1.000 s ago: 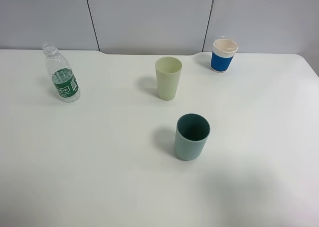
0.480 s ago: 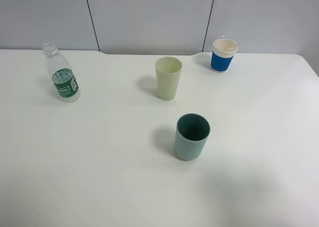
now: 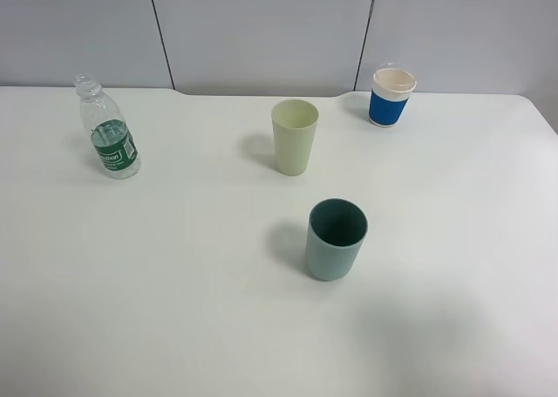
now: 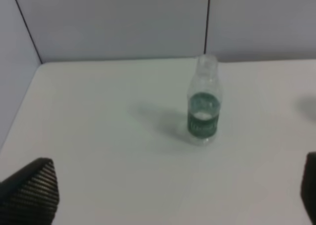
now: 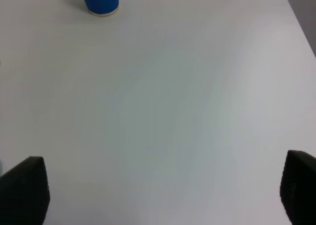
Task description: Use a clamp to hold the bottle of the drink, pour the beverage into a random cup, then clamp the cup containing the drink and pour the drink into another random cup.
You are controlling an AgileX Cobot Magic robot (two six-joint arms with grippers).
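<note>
One small clear plastic bottle (image 3: 108, 131) and three cups stand upright on the white table (image 3: 174, 310), all well apart from one another.

Taking the teal cup (image 3: 336, 239) near the middle of the table as the dial's centre in the high view:
- The pale yellow-green tumbler (image 3: 295, 137) stands at 11 o'clock.
- The white cup with a blue band (image 3: 392, 97) stands at 1 o'clock, near the far edge.
- The bottle, with its green label, stands far out at 10 o'clock, near the table's left side.

A clear liquid seems to sit low in the bottle, about level with the label.

Neither arm shows in the high view; only the fingertips appear in the wrist views. The left gripper (image 4: 170, 193) hangs above the table, facing the bottle (image 4: 203, 104) from well back. Its ribbed black fingers (image 4: 30, 191) are spread wide with nothing between them but bare tabletop. The right gripper (image 5: 163, 188) is likewise raised over bare table. Its fingers (image 5: 23, 188) are parted wide and hold nothing. The blue-banded cup (image 5: 100, 0) stands far ahead of it, cut off by the frame edge.
</note>
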